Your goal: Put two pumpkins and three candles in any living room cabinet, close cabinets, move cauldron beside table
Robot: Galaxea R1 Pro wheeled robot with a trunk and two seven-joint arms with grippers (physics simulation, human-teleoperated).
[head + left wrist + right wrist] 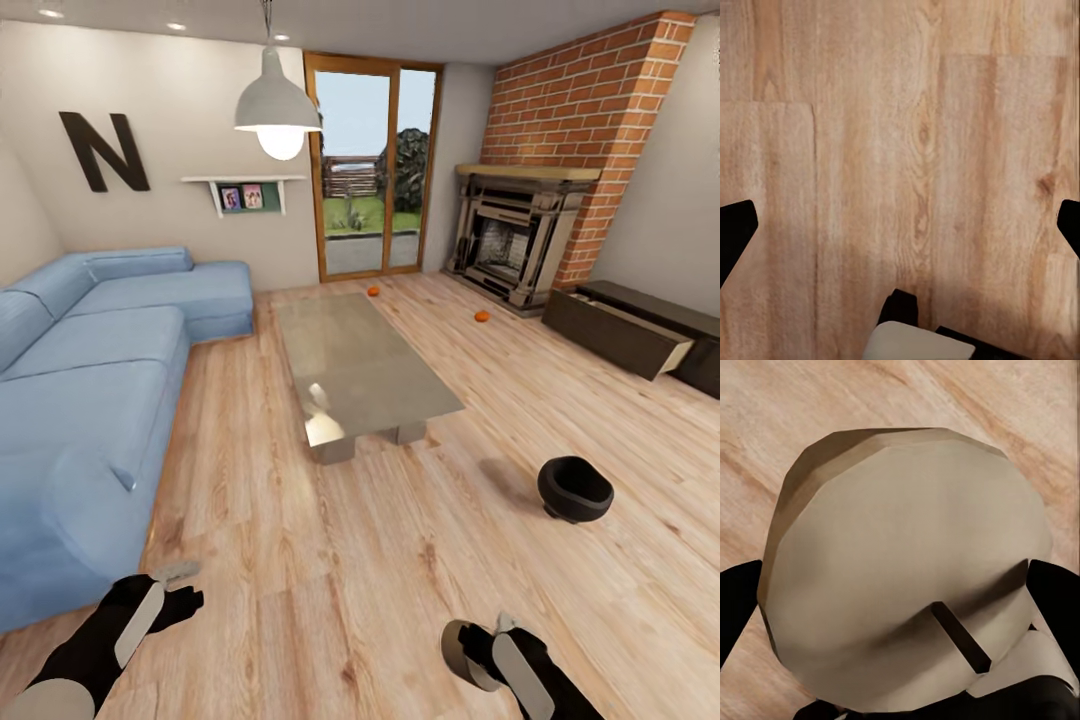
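Across the plank floor (330, 560) of the living room, the right gripper (478, 648) is pinching a pale round candle (907, 570) while the open-drawered cabinet (640, 335) is lying ahead to its right, the left gripper (172, 590) hanging spread and empty.

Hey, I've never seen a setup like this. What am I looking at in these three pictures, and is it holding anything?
This is a simulated two-armed robot in a living room. The wide picture is from its head camera; the other two from cameras beside each claw. The left claw is open above bare wooden floor. The right claw grips a pale round puck, possibly a candle. On the floor lie two orange pumpkins and a black cauldron, near the grey table. The cabinet has one drawer open.
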